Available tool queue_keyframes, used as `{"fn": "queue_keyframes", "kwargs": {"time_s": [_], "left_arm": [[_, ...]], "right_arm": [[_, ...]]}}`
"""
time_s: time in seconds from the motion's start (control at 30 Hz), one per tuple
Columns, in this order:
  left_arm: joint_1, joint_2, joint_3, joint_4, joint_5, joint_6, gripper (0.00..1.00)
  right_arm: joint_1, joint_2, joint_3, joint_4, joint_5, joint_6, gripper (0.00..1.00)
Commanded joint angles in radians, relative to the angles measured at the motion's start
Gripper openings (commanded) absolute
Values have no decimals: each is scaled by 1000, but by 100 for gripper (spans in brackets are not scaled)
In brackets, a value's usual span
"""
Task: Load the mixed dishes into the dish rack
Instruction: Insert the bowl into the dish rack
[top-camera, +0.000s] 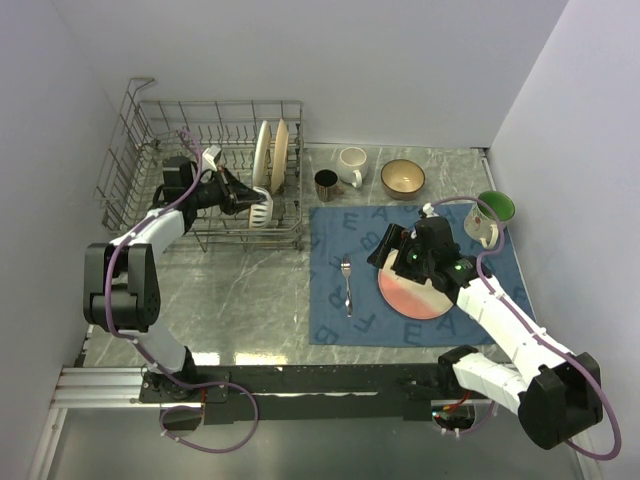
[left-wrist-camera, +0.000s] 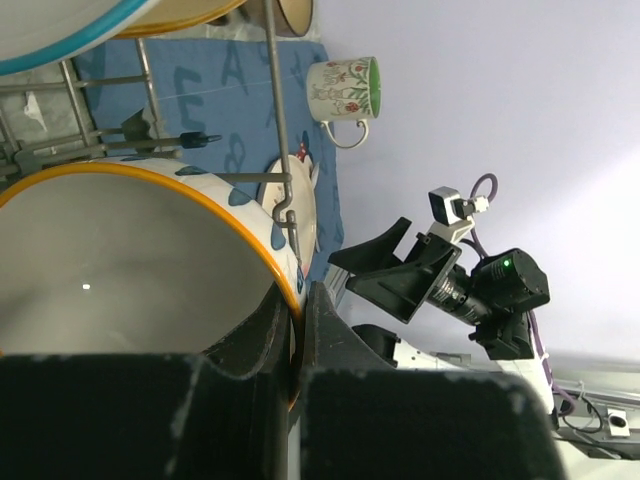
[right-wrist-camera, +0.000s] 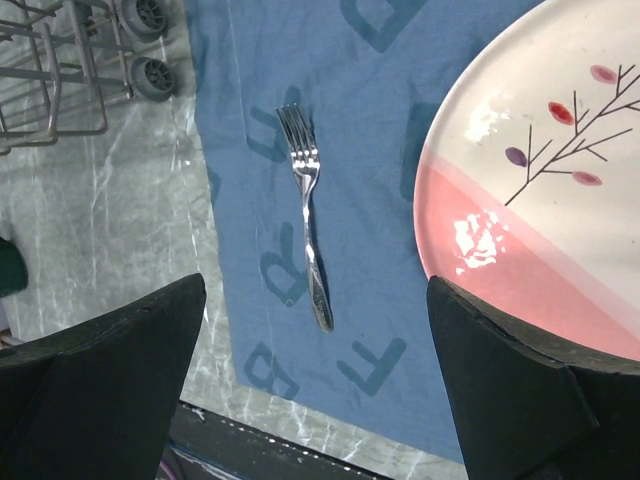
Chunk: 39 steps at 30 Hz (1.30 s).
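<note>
Mat (right-wrist-camera: 380, 90) open round fork (right-wrist-camera: 308, 215); plate (right-wrist-camera: 540, 180) blocks rt side.

Overhead camera looks down; close wrist cameras (sharing placemat (right-wrist-camera: 250, 90)).

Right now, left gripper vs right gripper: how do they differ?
The left gripper is shut; the right gripper is wide open. The left pinches the rim of an orange-rimmed bowl; the right holds nothing. The left is at the rack; the right is over the placemat, above the pink plate's edge and beside the fork. Both have black fingers.
</note>
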Motion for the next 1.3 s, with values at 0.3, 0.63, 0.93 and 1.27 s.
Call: {"fn": "queue_keyframes", "kwargs": {"time_s": [0.3, 0.63, 0.93, 1.27], "left_arm": [[4, 93, -15, 32, -101, -42, 1], [5, 123, 36, -221, -211, 130, 1], [10, 165, 30, -170, -182, 47, 1], [10, 54, -37, 193, -38, -144, 1]], "right_arm": [[-18, -26, -14, 36, 2, -2, 100], [-24, -12, -12, 48, -13, -1, 100], [-27, -22, -18, 50, -12, -2, 100], [-32, -25, -27, 52, -16, 1, 100]]}}
